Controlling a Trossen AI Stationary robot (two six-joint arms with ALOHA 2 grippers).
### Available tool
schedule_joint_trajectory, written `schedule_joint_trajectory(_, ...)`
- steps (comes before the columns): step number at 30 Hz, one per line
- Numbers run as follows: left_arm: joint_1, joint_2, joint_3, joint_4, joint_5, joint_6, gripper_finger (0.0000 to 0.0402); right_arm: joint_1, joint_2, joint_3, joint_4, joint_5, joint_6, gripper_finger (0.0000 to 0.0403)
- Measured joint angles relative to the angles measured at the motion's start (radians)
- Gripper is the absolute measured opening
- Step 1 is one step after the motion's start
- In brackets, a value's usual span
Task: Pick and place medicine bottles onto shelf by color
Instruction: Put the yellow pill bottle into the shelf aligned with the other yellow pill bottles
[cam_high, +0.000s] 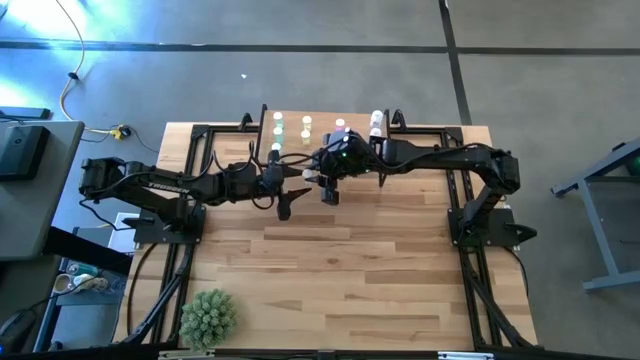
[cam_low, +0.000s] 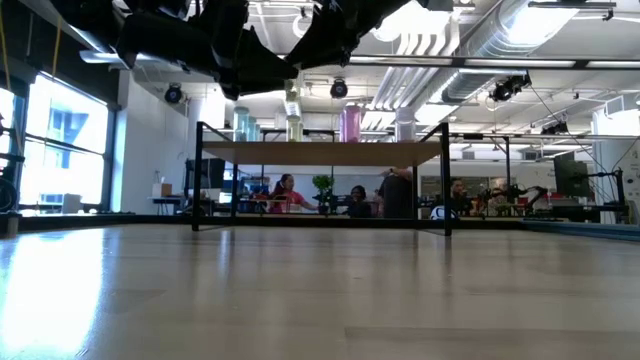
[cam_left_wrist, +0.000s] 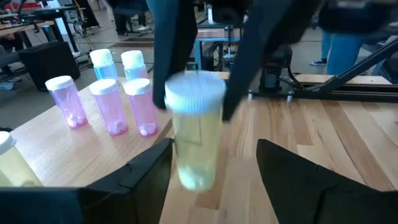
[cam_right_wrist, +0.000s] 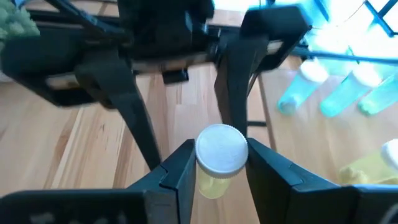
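in front of the shelf (cam_high: 320, 128), the right gripper (cam_right_wrist: 219, 163) clamps its fingers on a yellow bottle (cam_right_wrist: 219, 162) — the left gripper (cam_left_wrist: 214, 163) fingers spread wide around it.

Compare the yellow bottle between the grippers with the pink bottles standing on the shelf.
The yellow bottle is pale yellow; the pink bottles are pink. The yellow bottle is clamped at its cap between the right gripper fingers, with the left gripper open around it; the pink bottles stand free, untouched, on the shelf. The yellow bottle is alone; the pink ones are grouped. All are upright, translucent, white-capped.
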Motion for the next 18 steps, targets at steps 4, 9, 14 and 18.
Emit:
schedule_joint_trajectory(4,0.0,-0.011,0.0,0.001,0.0,0.0,0.0224,0.0,-0.001,0.064,-0.082,0.029,-0.002,0.0113)
schedule_joint_trajectory(9,0.0,-0.051,0.0,-0.025,-0.025,0.003,0.0221,-0.003,-0.001,0.131,-0.138,0.033,-0.003,0.0113)
schedule_joint_trajectory(14,0.0,-0.117,0.0,-0.106,-0.053,0.003,0.0221,-0.013,-0.001,0.18,-0.179,0.033,-0.019,0.0113)
schedule_joint_trajectory(18,0.0,-0.182,0.0,-0.176,-0.054,0.002,0.0221,-0.029,-0.001,0.19,-0.173,0.033,-0.049,0.0113)
